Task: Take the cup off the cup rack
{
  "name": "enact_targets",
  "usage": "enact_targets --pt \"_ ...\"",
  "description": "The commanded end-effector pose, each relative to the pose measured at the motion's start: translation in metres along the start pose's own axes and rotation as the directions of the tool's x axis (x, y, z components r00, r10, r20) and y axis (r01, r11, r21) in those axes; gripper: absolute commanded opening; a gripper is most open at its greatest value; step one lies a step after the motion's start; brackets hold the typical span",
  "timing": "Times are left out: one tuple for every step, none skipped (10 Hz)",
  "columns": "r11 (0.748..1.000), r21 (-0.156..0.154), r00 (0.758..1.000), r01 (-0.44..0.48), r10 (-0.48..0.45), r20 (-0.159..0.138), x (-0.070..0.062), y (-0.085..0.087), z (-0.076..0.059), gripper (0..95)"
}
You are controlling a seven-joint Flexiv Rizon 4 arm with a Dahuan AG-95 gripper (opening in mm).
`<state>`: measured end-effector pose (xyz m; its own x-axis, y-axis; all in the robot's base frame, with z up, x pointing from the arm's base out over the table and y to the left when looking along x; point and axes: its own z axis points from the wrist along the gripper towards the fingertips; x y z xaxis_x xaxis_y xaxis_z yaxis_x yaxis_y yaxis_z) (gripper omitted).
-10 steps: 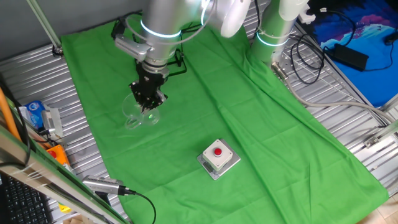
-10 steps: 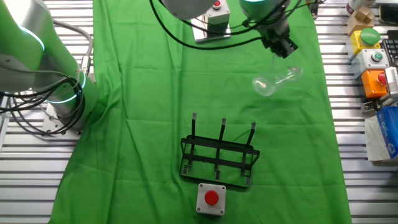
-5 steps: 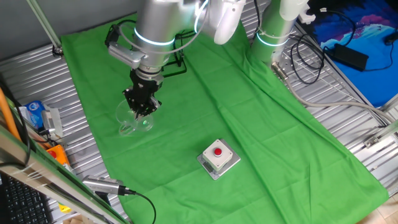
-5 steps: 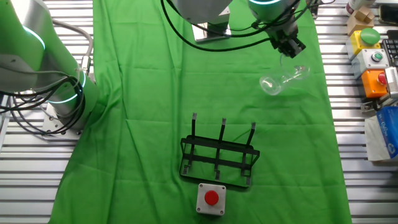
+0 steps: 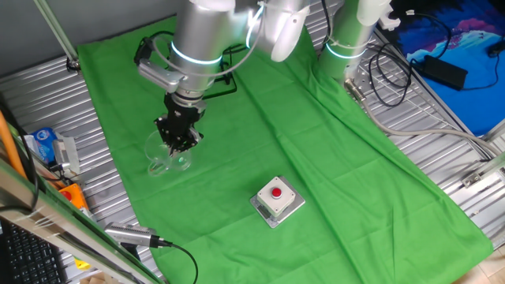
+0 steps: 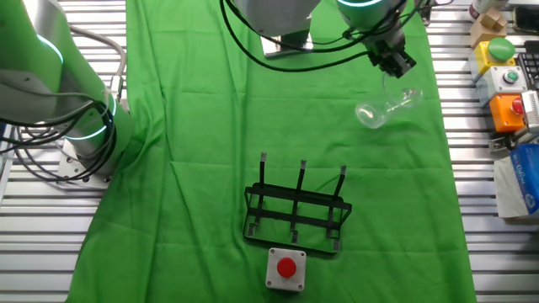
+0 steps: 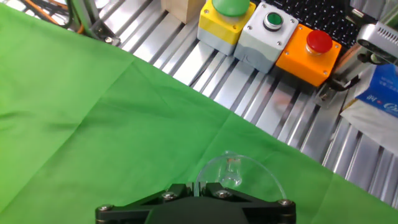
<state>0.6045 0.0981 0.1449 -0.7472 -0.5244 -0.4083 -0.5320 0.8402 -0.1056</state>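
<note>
The green cloth (image 6: 210, 126) covers most of the table. Over its edge nearest the button boxes, the silver arm (image 5: 207, 35) reaches down from above, its wrist bent so the black gripper (image 5: 177, 136) points steeply at the cloth. In the other fixed view the gripper (image 6: 394, 62) sits at about 1 o'clock from the cloth's middle. Its fingers are drawn close together on the cup (image 6: 376, 109), gripping it near the edge of one end; the exact contact is hidden. The cup (image 5: 164, 155) hangs tilted, nearly on its side, low over the cloth; whether it touches cannot be told. From the hand view the cup (image 7: 239, 174) shows just ahead of the gripper body. The cup rack (image 6: 296, 210) stands empty at 6 o'clock, well apart from the cup, beside a grey red-button box (image 6: 285, 268).
</note>
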Motion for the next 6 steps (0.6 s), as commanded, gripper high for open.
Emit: enact_targets --pt "1.000 -0.002 1.000 -0.001 0.001 -0.013 0.002 0.001 -0.002 0.0" --pt "1.000 -0.004 1.000 -0.002 0.002 -0.018 0.003 0.001 -0.002 0.0" --pt "1.000 -0.010 1.000 -0.002 0.002 -0.026 0.005 0.001 -0.001 19.0" --pt "1.000 -0.013 1.000 -0.003 0.003 -0.022 0.007 0.001 -0.001 19.0" --pt "1.000 -0.009 1.000 -0.002 0.002 -0.017 0.010 0.001 -0.001 19.0" --pt "1.000 -0.011 1.000 -0.006 0.005 -0.014 0.013 0.002 -0.001 19.0"
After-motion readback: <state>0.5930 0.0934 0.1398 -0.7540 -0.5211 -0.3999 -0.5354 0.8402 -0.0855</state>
